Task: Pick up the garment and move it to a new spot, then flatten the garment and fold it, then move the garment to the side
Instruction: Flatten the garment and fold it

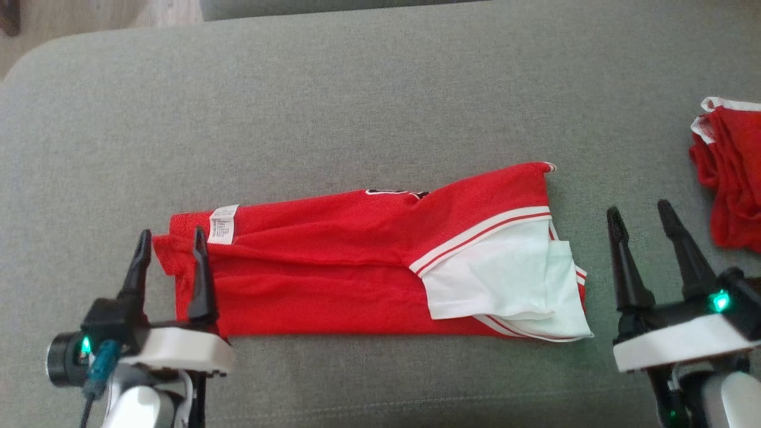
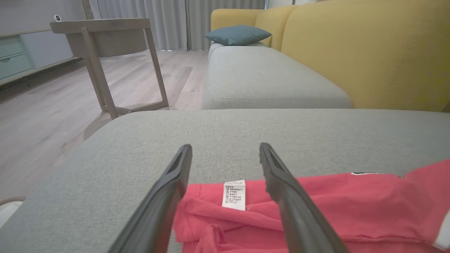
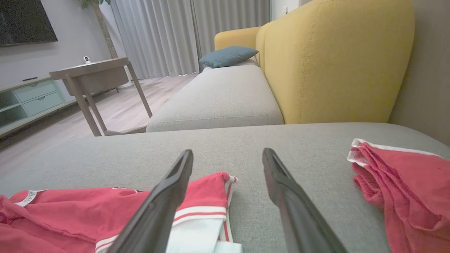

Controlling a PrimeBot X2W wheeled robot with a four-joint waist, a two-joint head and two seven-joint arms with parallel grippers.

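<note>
The long red mesh garment with white and red striped trim (image 1: 333,267) lies folded lengthwise on the grey fabric sofa seat (image 1: 357,89), stretched between the two claws. The left claw (image 1: 171,232) hangs over its near end with its fingers well apart, straddling the corner and holding nothing. The right claw (image 1: 638,208) is just as wide open and empty, just beyond the garment's other end and over bare cushion.

The risks look to lie mostly at the right claw's end. There a loose white lining flap (image 1: 511,279) spills out of the fold. A pinch that takes only the top layer would probably let the flap drop and pull the fold open. The left claw faces bunched, wrinkled layers between its fingers, so a shallow bite could lift one ply and drag the rest crooked. A second crumpled red garment with white edging (image 1: 734,178) sits near the outer side of the right claw. A wide swing that way could snag it.

Between the left claw's fingertips is a small white care label (image 1: 223,224) with rows of fine print too small to read. A black marking (image 1: 395,192) peeks from the far fold and cannot be made out either.
</note>
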